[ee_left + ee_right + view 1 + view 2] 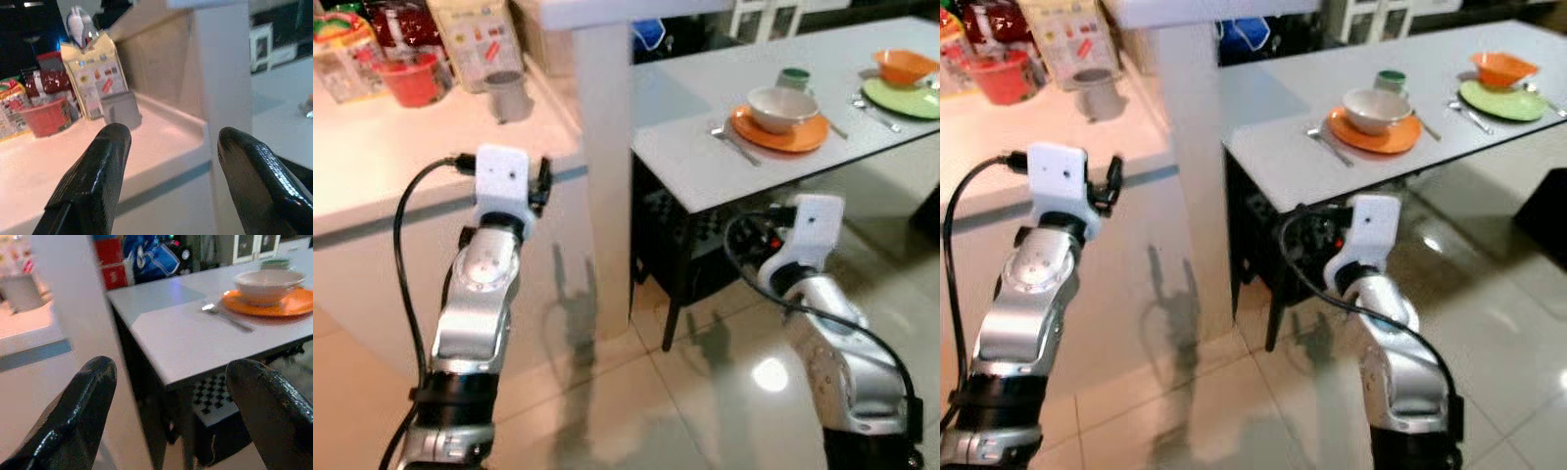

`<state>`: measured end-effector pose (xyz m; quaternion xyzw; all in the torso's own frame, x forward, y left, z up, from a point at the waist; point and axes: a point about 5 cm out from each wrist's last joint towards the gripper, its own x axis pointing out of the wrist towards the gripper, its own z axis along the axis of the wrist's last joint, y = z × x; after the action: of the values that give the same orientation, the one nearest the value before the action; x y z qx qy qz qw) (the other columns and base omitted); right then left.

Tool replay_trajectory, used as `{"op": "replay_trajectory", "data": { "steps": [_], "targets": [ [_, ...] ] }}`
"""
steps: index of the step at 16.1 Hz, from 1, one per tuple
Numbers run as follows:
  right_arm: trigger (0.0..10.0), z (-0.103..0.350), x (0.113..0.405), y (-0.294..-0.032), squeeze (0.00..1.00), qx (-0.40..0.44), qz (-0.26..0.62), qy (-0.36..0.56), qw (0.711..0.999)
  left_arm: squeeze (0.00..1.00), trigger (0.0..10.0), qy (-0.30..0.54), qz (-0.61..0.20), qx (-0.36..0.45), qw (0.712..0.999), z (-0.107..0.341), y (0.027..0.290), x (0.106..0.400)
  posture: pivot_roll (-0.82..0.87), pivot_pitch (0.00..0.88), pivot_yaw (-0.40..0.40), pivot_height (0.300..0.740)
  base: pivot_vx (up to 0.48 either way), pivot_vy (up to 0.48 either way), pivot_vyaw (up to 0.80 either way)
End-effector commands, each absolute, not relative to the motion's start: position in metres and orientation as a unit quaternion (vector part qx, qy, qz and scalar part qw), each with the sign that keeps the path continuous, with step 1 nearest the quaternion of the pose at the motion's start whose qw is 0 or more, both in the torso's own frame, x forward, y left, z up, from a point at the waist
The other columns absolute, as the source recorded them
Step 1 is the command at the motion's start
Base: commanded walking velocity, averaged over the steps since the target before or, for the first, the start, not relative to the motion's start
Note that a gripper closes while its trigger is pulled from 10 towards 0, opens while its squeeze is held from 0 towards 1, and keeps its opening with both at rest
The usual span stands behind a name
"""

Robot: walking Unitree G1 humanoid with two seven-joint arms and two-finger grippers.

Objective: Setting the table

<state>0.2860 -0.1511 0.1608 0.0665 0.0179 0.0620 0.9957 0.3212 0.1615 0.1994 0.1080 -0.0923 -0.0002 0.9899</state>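
Left eye view shows the white table [705, 147] at right, set with a white bowl [782, 107] on an orange plate [781, 130], a spoon [734, 140] beside it, and farther along an orange bowl [904, 65] by a green plate [901, 98]. Below the table's near edge hangs the right gripper [168, 406], fingers spread wide and empty. At left the left gripper [171, 171], likewise wide apart and empty, is raised before the counter [382, 157], where a grey cup [507, 95] and red bowl [411, 78] stand.
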Motion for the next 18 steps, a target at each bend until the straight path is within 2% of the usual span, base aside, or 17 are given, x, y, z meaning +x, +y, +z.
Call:
{"op": "replay_trajectory", "data": {
  "steps": [1, 4, 7, 9, 13, 15, 18],
  "targets": [
    [10.0, 0.1685, 0.2865, -0.1467, 0.00, 0.058, 0.072, 0.003, 0.996, 0.00, 10.0, -0.104, -0.007, 0.109, 0.989, 0.2042, 0.1612, 0.3194, -0.05, 0.000, 0.012, 0.740, 0.000, 0.000, 0.00],
    [10.0, 0.1723, 0.2869, -0.1442, 0.00, 0.038, 0.092, -0.003, 0.995, 0.00, 10.0, -0.106, -0.027, 0.110, 0.988, 0.2041, 0.1574, 0.3196, -0.05, 0.000, 0.013, 0.740, 0.000, 0.000, 0.00],
    [10.0, 0.1760, 0.2884, -0.1436, 0.00, 0.019, 0.103, -0.012, 0.994, 0.00, 10.0, -0.114, -0.033, 0.106, 0.987, 0.2058, 0.1557, 0.3201, -0.05, 0.000, 0.009, 0.740, 0.309, 0.000, 0.00],
    [10.0, 0.1767, 0.2893, -0.1424, 0.00, 0.008, 0.106, -0.013, 0.994, 0.00, 10.0, -0.114, -0.037, 0.103, 0.987, 0.2065, 0.1548, 0.3208, -0.05, 0.000, 0.008, 0.740, 0.392, 0.000, 0.00],
    [10.0, 0.1769, 0.2902, -0.1428, 0.00, 0.003, 0.106, -0.013, 0.994, 0.00, 10.0, -0.112, -0.037, 0.105, 0.987, 0.2057, 0.1559, 0.3229, -0.05, 0.000, 0.009, 0.740, 0.452, 0.000, 0.75],
    [10.0, 0.1768, 0.2899, -0.1439, 0.00, 0.034, 0.098, -0.014, 0.994, 0.00, 10.0, -0.110, -0.033, 0.108, 0.988, 0.2051, 0.1579, 0.3245, -0.05, 0.000, 0.009, 0.740, 0.458, 0.000, 0.00],
    [10.0, 0.1758, 0.2892, -0.1444, 0.00, 0.030, 0.101, -0.011, 0.994, 0.00, 10.0, -0.110, -0.034, 0.108, 0.988, 0.2057, 0.1582, 0.3259, -0.05, 0.000, 0.010, 0.740, 0.455, 0.000, 0.00]
  ]
}}
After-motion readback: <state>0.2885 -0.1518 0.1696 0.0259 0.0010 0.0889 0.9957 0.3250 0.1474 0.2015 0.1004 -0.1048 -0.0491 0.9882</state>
